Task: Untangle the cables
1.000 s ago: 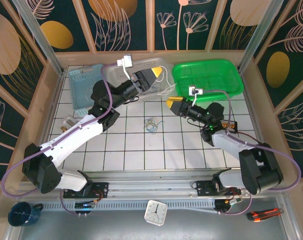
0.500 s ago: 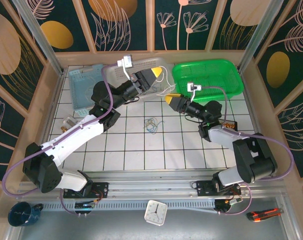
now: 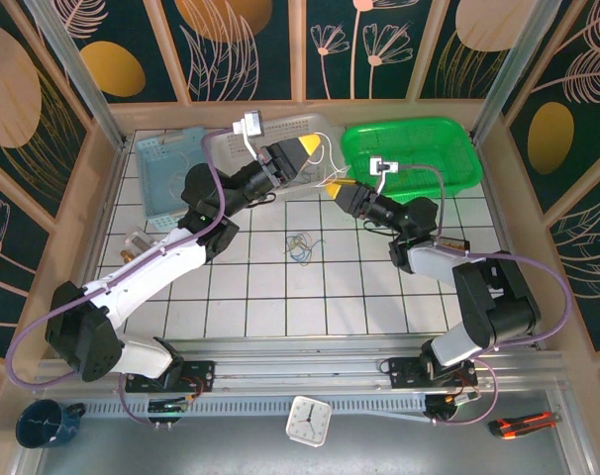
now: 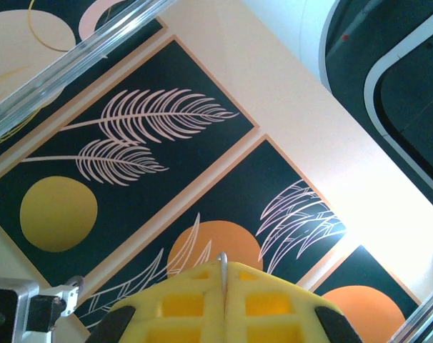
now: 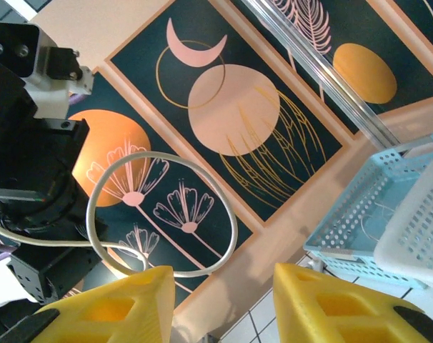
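Left gripper (image 3: pixel 307 148) raised over far part of table (image 3: pixel 359 287), beside grey basket (image 3: pixel 231 146). Claw pressed together on white cable (image 5: pixel 148 154); thin strand shows at finger seam in left wrist view. Right gripper (image 3: pixel 337 188) just beside it, claw apart, cable loop hanging between yellow fingers (image 5: pixel 131 300), not clamped. Cable clump (image 3: pixel 300 244), blue and tan, lies mid-table, well apart from both.

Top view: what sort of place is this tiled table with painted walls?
Probably a robot test booth: a left arm and right arm bolted to the near edge of a white tiled table, decorated panels walling it in, and a green plastic basket plus a small clump of cables as practice props.
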Controlling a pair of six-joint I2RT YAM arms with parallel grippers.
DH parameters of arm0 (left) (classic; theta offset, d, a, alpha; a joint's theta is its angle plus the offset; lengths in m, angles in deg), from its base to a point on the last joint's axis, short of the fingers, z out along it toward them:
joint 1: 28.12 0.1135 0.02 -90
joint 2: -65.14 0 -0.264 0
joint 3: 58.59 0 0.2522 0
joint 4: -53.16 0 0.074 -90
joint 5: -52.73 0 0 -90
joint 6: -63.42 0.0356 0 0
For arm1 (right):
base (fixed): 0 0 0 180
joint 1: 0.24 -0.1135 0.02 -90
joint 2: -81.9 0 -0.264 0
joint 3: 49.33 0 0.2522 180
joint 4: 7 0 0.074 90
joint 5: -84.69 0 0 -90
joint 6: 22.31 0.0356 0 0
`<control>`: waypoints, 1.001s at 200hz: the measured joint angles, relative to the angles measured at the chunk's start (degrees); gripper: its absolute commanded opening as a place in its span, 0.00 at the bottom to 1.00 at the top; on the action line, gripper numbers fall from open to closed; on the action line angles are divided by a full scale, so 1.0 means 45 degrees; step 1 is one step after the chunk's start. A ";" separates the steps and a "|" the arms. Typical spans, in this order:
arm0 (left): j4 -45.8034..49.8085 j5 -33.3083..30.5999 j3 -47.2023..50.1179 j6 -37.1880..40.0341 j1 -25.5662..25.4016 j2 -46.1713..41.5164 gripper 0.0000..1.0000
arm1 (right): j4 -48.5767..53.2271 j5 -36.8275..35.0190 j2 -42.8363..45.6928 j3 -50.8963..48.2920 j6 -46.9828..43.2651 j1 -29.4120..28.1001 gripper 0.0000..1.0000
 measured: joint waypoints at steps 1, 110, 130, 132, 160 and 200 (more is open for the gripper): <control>-0.0015 0.0005 0.0010 -0.0005 0.0000 0.0005 0.00 | -0.0019 0.0010 -0.0005 0.0019 0.0005 0.0000 0.41; -0.0602 -0.0019 0.0661 -0.0471 0.0000 0.0083 0.00 | -0.1224 0.0408 -0.0646 0.0821 0.1209 -0.0112 0.18; -0.0583 -0.0102 0.0714 -0.0461 0.0000 0.0083 0.00 | -0.1370 0.0495 -0.0646 0.0869 0.1268 -0.0155 0.03; -0.0583 -0.0117 0.0714 -0.0457 0.0000 0.0083 0.00 | -0.1316 0.0491 -0.0646 0.0874 0.1263 -0.0160 0.01; -0.0321 -0.0301 0.0709 -0.0102 0.0073 0.0078 0.00 | -0.1302 0.0539 -0.0646 0.0874 0.1209 -0.0155 0.00; 0.0996 -0.0355 0.0704 0.0801 0.1384 -0.0233 0.00 | -0.1035 0.0384 -0.0578 0.0282 0.0947 -0.0058 0.00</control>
